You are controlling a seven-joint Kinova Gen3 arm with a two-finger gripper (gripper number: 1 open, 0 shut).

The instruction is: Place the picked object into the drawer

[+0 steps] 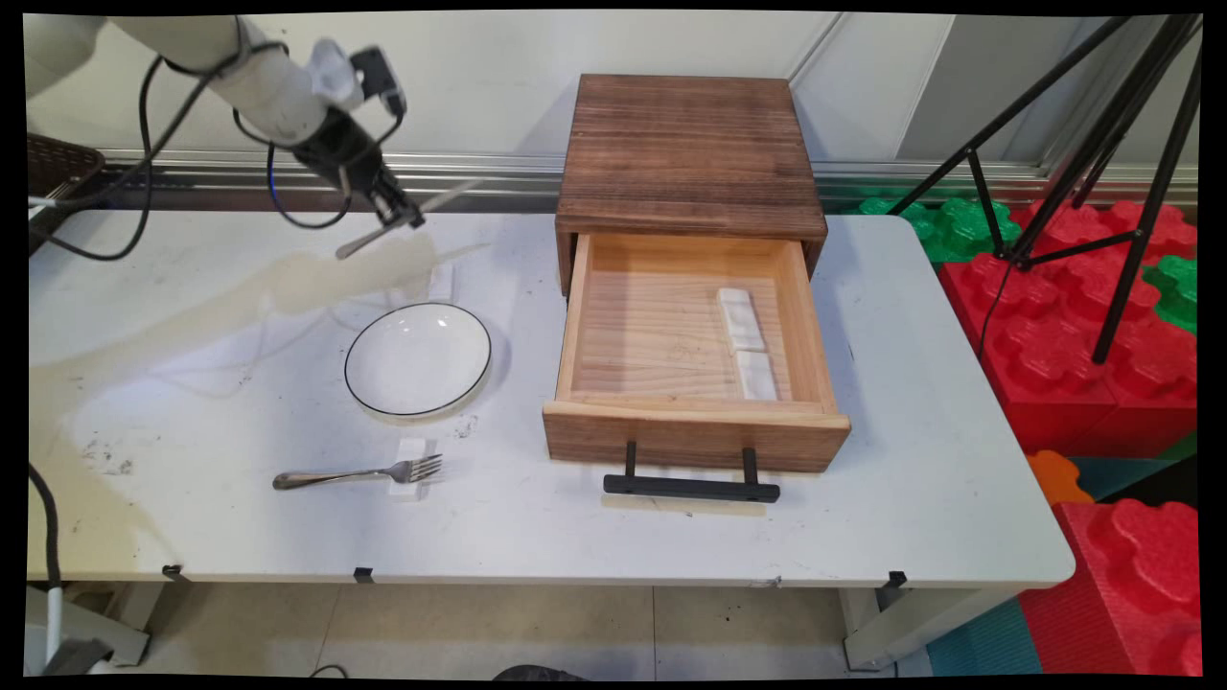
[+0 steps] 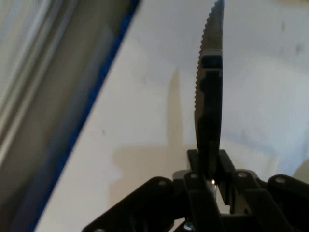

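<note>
My fingers [image 2: 208, 166] are clamped on a serrated table knife [image 2: 209, 92], pinching it near its middle and holding it in the air above the far left part of the white bench [image 1: 594, 527]. Below it sits an empty white plate [image 1: 418, 359] with a dark rim. A fork [image 1: 359, 473] lies nearer the front edge, tines on a small white block [image 1: 410, 469]. To the right, a wooden drawer [image 1: 695, 355] stands pulled open.
</note>
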